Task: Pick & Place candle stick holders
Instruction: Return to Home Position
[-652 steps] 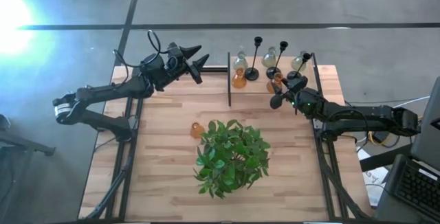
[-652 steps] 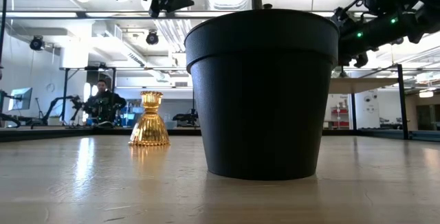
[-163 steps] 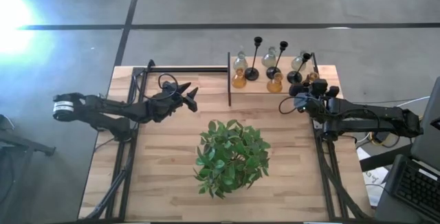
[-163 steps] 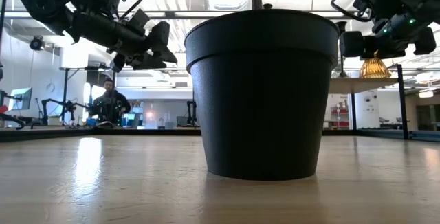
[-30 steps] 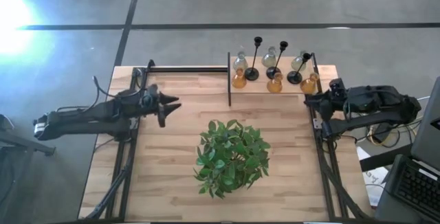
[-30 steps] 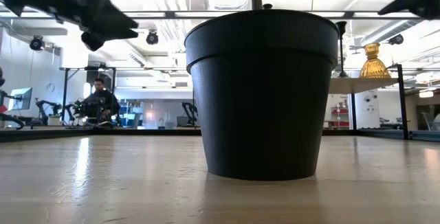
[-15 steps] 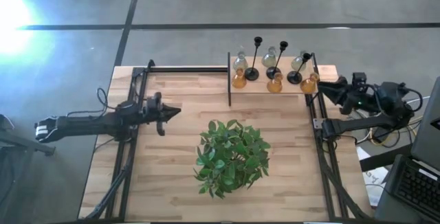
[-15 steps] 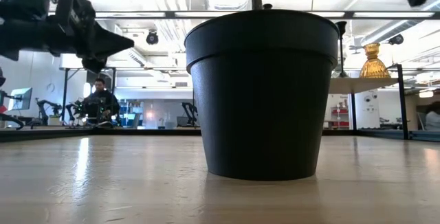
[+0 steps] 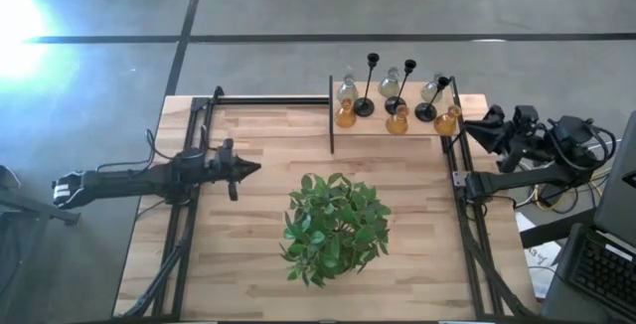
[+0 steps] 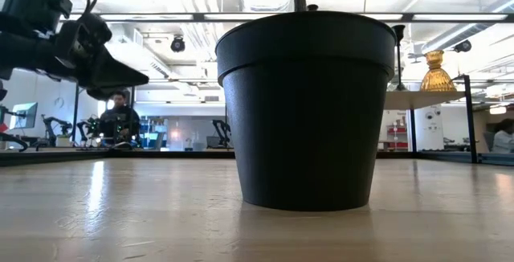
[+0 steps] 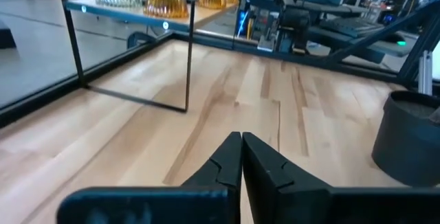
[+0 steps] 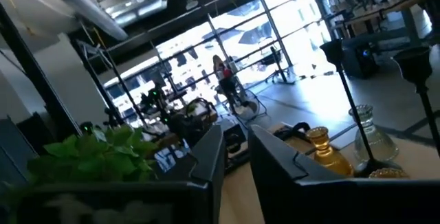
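Note:
Several candle stick holders stand on their bases on a raised shelf (image 9: pixel 412 133) at the table's far right. Among them are black thin-stemmed ones (image 9: pixel 366 105), amber glass ones (image 9: pixel 397 121) and clear glass ones (image 9: pixel 390 84). One amber holder (image 10: pixel 438 73) shows at the shelf's edge in the low view. My left gripper (image 9: pixel 256 168) hovers shut and empty over the table's left half, well short of the shelf. My right gripper (image 9: pixel 469 131) stands just right of the shelf, beside the rightmost amber holder (image 9: pixel 446 122). Its fingers (image 12: pixel 212 157) are a little apart with nothing between them.
A leafy green plant (image 9: pixel 333 227) in a black pot (image 10: pixel 305 109) stands mid-table toward the near edge. A black frame rail (image 9: pixel 268 99) runs along the far edge, and thin uprights (image 11: pixel 189 66) carry the shelf. Bare wood (image 9: pixel 248 254) lies left of the plant.
My left gripper has sunk toward the table, drifted slightly toward the near edge and shut on nothing. My right gripper has drawn back toward the table's right edge, away from the shelf, and tipped upward. The amber holder that stood left of the plant is now on the shelf.

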